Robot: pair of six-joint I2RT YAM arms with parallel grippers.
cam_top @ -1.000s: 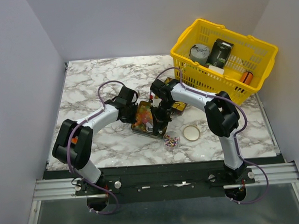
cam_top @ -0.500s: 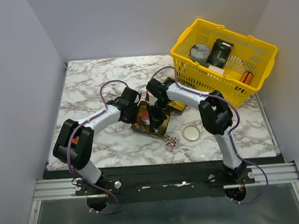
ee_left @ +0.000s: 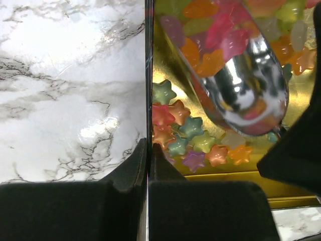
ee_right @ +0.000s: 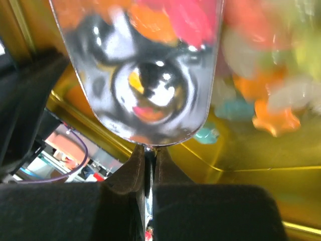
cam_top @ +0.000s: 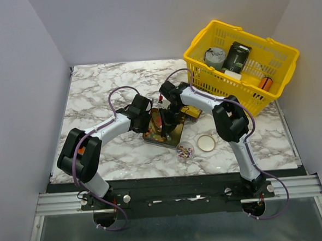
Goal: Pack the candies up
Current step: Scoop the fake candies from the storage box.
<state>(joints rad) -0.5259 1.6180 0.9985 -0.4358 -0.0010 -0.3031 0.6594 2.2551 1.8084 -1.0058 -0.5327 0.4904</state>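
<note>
A gold tin [cam_top: 175, 135] sits mid-table, holding star-shaped candies [ee_left: 193, 128] in orange, pink, green, teal and purple. My left gripper [cam_top: 148, 121] [ee_left: 148, 145] is shut on the tin's thin left wall [ee_left: 149, 75]. My right gripper [cam_top: 169, 115] [ee_right: 145, 148] is shut on the handle of a shiny metal scoop [ee_right: 143, 70] [ee_left: 246, 93]. The scoop's bowl lies inside the tin among the candies [ee_right: 271, 110]. In front of the tin, a small clear cup [cam_top: 185, 150] holds tiny purple, pink and white candies.
A round lid [cam_top: 206, 143] lies right of the cup. At the back right, a yellow basket [cam_top: 269, 95] holds a tin can, a dark packet and an orange cylinder [cam_top: 265, 83]. Grey walls close in the marble table [cam_top: 94, 97] on both sides.
The right gripper and scoop have shifted a little toward the far side of the tin. The left gripper kept its hold on the tin wall.
</note>
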